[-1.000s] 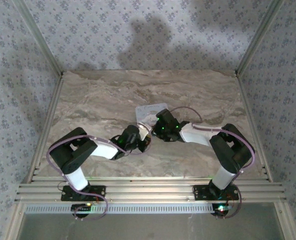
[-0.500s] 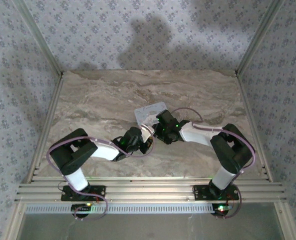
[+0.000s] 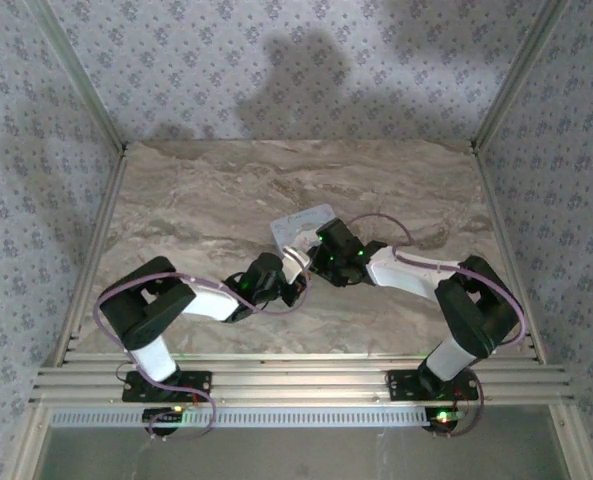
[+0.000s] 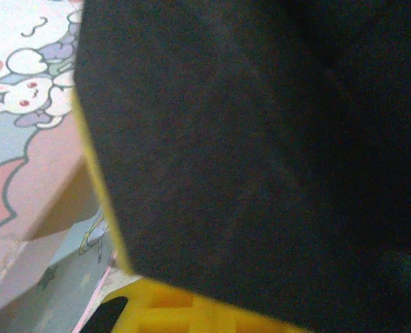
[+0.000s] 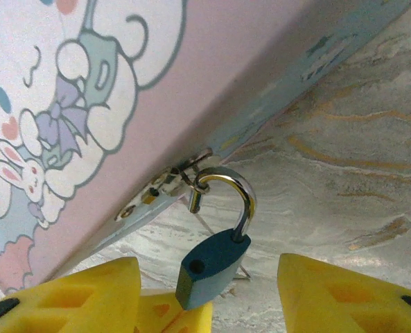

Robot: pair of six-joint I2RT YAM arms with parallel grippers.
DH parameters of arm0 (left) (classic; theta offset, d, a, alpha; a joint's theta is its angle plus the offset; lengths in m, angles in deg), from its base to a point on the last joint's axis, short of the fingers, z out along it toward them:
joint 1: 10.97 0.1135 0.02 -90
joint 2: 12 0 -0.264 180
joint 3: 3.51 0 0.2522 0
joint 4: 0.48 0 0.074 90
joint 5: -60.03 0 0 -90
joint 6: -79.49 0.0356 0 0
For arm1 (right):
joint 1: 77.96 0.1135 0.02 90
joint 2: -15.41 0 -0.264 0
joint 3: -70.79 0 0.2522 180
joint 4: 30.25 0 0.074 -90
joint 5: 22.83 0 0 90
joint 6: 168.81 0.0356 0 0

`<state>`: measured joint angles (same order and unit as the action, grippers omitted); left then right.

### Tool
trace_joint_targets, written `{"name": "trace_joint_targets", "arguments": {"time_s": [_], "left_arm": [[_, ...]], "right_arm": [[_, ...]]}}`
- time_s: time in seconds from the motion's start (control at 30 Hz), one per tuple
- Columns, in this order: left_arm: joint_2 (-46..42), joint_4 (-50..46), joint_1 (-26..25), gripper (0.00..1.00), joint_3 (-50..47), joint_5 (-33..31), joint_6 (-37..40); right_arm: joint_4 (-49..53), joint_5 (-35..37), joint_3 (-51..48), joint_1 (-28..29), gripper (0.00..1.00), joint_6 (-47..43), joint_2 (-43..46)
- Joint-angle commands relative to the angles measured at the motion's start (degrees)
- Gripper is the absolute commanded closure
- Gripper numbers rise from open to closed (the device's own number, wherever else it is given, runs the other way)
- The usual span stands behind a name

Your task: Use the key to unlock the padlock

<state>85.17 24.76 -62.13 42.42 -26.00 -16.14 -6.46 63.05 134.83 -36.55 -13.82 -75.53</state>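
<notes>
Right gripper (image 5: 206, 295): spread. Its yellow fingers (image 5: 66, 295) sit at the bottom left and bottom right of the wrist view, with a wide gap between them.

Padlock (image 5: 211, 269): hangs in that gap, its teal body tilted, with a small dark round mark near the left of its face. Its lower corner overlaps yellow finger material in this view; I cannot tell whether they touch.

Shackle (image 5: 241, 201): silver. The long leg sits in the body. The short end stands clear of the body and is hooked through the hasp (image 5: 167, 182) on the tin's front edge.

Tin (image 5: 87, 104): the lid is pink and pale blue with cartoon rabbits. Its edge runs diagonally across the view, above the marbled table (image 5: 357, 139).

Left gripper (image 3: 292, 284): pressed together. I cannot tell what it pinches, if anything. A dark blurred surface with a yellow edge covers most of its wrist view, and the rabbit lid (image 4: 25, 104) shows at upper left.

Overhead: both grippers meet at the near edge of the tin (image 3: 301, 222), mid-table (image 3: 196, 190). The left gripper is just beside the right gripper (image 3: 323, 255).
</notes>
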Motion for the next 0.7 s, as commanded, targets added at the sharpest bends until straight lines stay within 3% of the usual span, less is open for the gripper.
{"name": "trace_joint_targets", "arguments": {"time_s": [0.0, 0.13, 0.47, 0.57, 0.67], "left_arm": [[-1.36, -3.33, -1.09, 1.00, 0.26, -1.01, 3.09], [-1.19, -4.78, -2.16, 1.00, 1.03, -2.41, 4.71], [-1.27, -5.87, -4.23, 1.00, 1.85, -5.20, 6.71], [-1.45, -5.87, -4.30, 1.00, 1.76, -5.46, 6.84], [-1.79, -5.86, -4.47, 1.00, 1.59, -5.66, 7.11]], "right_arm": [[-1.74, -1.15, -0.86, 0.43, 0.52, 0.66, 1.35], [-1.52, -1.25, -0.89, 0.26, 0.64, 0.51, 1.38], [-0.88, -1.95, -0.23, -0.28, 0.84, 0.22, 0.94], [-0.63, -2.12, -0.22, -0.30, 0.82, 0.38, 0.85], [-0.36, -2.16, -0.22, -0.29, 0.64, 0.61, 0.72]]}}
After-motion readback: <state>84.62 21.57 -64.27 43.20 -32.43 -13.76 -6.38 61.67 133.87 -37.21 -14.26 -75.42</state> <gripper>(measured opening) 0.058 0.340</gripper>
